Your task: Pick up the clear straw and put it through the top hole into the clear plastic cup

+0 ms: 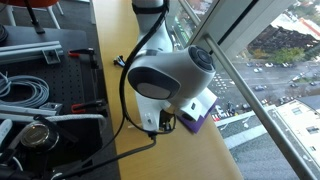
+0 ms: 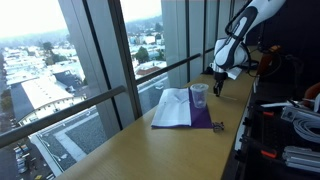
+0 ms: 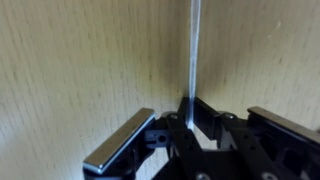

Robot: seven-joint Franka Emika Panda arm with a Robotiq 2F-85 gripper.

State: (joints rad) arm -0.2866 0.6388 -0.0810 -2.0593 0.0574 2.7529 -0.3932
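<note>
I found no text, label, brand, number or sign that I could read in any view. The white rounded arm housing (image 1: pixel 165 75) bore no lettering that I could make out, the flat purple sheet (image 2: pixel 190 118) on the pale wooden bench (image 2: pixel 150 150) showed no print, and the clear plastic cup (image 2: pixel 199 97) looked plain. Near my fingers, the wrist view showed only a thin pale strip against bare wood grain.

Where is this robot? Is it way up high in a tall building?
Probably yes: it looks like an upper-floor office or lab. Tall windows show streets and rooftops far below, and the robot arm works at a long wooden counter beside cables.
</note>
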